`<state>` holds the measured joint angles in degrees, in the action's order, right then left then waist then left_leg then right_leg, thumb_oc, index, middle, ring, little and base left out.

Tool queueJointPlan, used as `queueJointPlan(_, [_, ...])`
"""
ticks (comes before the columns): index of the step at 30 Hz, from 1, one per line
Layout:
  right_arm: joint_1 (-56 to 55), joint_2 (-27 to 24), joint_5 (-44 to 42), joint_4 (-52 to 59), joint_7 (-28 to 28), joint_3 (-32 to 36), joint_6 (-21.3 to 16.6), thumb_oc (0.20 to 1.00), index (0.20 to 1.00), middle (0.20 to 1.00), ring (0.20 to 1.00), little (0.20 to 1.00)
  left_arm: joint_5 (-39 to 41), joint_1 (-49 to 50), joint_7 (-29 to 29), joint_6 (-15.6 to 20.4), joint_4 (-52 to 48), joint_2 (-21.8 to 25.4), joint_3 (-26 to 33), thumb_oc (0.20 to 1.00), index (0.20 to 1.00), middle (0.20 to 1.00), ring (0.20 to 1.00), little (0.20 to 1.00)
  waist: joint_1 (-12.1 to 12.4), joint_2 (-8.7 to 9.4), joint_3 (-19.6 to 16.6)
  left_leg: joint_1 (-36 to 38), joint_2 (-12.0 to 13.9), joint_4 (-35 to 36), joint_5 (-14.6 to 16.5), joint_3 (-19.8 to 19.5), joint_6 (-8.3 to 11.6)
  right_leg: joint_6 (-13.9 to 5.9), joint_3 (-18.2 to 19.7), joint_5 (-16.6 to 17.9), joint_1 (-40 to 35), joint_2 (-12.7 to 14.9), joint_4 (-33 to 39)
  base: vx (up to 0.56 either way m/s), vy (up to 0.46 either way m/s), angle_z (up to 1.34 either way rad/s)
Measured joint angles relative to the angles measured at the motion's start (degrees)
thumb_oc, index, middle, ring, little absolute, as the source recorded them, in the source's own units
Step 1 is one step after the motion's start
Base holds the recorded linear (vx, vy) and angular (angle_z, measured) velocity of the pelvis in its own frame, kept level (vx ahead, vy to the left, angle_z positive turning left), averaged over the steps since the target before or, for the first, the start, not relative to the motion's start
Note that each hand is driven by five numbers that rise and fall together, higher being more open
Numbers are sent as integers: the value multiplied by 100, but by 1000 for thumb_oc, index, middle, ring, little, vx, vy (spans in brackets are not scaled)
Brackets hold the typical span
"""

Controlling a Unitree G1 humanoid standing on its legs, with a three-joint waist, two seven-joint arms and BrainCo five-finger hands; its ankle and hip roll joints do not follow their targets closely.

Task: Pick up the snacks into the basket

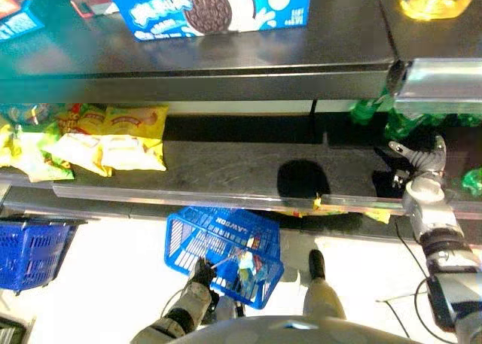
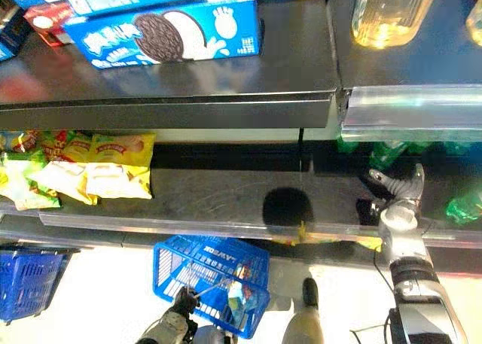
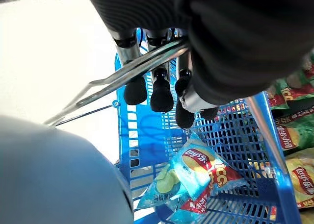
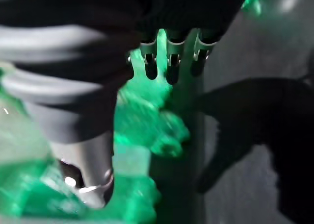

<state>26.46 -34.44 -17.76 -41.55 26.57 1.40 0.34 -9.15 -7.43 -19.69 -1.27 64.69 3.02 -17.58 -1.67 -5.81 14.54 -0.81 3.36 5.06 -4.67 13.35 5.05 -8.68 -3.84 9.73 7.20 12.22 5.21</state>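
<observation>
Left robot hand (image 3: 162, 87) curled round the handle of the blue basket (image 1: 226, 254) at bottom centre, chip bag (image 3: 196, 177) inside; right robot hand (image 1: 422, 163) open at right by green bottles (image 4: 152, 131), risks knocking them; yellow snack bags (image 1: 113, 141) far left.

head stereo pair downward, close wrist views

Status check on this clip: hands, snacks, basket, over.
Left hand curled round the blue basket handle. One blue chip bag inside. Right hand open over the lower shelf by green packs. Yellow snack bags sit far left.
</observation>
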Motion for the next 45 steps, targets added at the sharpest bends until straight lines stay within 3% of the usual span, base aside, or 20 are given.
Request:
queueJointPlan(18, [761,-143,-219,-521,-19,-40,4,1000,1000,1000,1000,1000,208,-102,-59,95,-53,-23,-177,200,200,200,200,200,106,-168,187,-109,-62,0,5,-157,-2,-42,-44,-26,94,67,1,-2,2,0])
queueJointPlan(26, [1265,-429,-529,-571,63,-139,-17,1000,1000,1000,1000,1000,375,-113,-59,168,-53,-40,-199,200,200,200,200,200,115,-271,224,-170,-85,-1,-6,-244,-18,-34,-134,-21,98,98,1,1,1,4])
queueJointPlan(45, [1683,-492,-1053,-666,114,-301,-15,1000,1000,1000,1000,1000,425,-103,-51,219,-56,-57,-369,200,200,200,200,200,112,-334,208,-189,-132,0,-28,-251,-55,-62,-129,-4,118,168,3,0,0,1])
